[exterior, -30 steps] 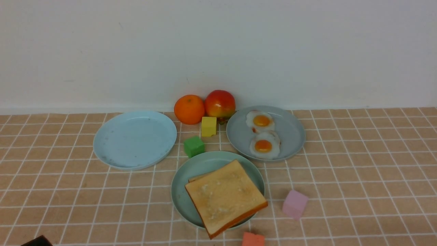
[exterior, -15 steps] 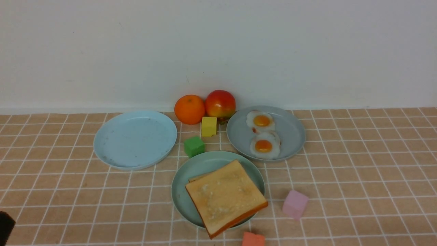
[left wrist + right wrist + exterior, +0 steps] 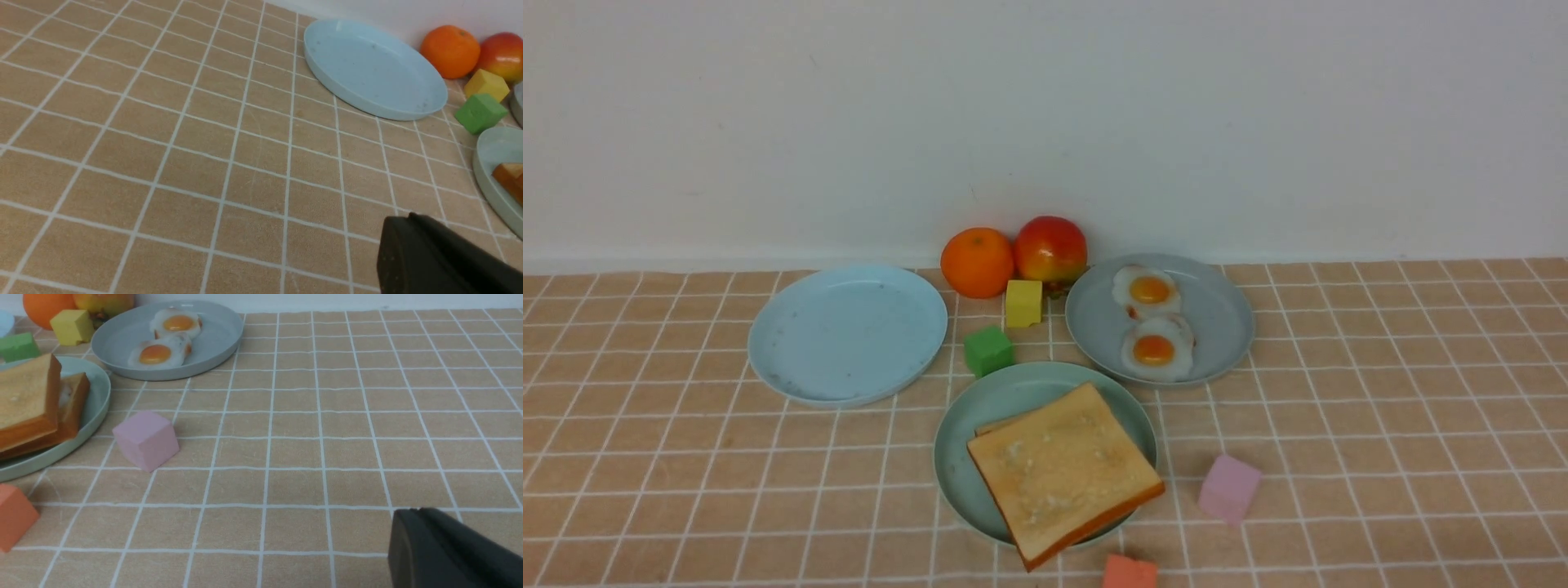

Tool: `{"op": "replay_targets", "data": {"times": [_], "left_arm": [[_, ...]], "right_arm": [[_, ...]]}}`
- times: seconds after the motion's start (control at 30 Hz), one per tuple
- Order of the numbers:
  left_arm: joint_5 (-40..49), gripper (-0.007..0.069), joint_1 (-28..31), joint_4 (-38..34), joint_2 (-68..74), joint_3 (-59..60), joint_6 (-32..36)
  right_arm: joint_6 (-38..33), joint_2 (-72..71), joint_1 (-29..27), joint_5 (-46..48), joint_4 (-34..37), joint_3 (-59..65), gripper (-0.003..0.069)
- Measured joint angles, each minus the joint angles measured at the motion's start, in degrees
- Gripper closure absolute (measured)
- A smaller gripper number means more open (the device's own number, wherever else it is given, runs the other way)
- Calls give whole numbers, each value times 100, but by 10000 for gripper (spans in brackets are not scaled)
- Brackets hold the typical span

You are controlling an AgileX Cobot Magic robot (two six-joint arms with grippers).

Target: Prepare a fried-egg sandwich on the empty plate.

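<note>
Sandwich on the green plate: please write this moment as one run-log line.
sandwich: stacked on mint-green plate | top toast overhangs near rim | grey plate: two eggs | both arms away from plates

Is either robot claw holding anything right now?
No, nothing is held. The left claw and right claw are shut over bare tablecloth, away from the sandwich.

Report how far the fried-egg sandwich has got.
Done: two toast slices sit stacked on the mint-green plate, with white egg showing between them. In hand: nothing; neither hand appears in the front view. Left: apparently nothing. Two spare eggs remain on the grey-blue plate.
</note>
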Motion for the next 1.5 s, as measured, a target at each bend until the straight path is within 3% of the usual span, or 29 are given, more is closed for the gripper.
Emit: {"op": "replay_targets", "data": {"times": [1.5], "left_arm": [[9, 634, 0, -23, 0, 0, 19]], "right_arm": [[-2, 0, 0, 0, 0, 0, 594]]}}
